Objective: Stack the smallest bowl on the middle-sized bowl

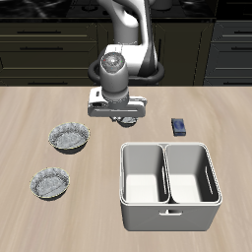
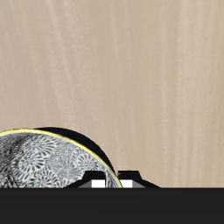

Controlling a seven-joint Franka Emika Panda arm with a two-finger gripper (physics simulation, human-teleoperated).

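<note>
Two wide fluted silvery-grey bowls sit on the wooden bench: the paler, shallow middle-sized bowl and a darker, deeper bowl behind it. The tiny fluted smallest bowl shows in the exterior view, partly hidden, and in the wrist view, cut off, close by the pincer. The pincer's opening cannot be made out. One grey two-compartment bin and one small dark blue block stand apart.

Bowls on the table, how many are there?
3. One bowl farther back and one bowl nearer the front edge, both apart from the double bin. A third bowl sits at the pincer, mostly hidden in the exterior view.
</note>
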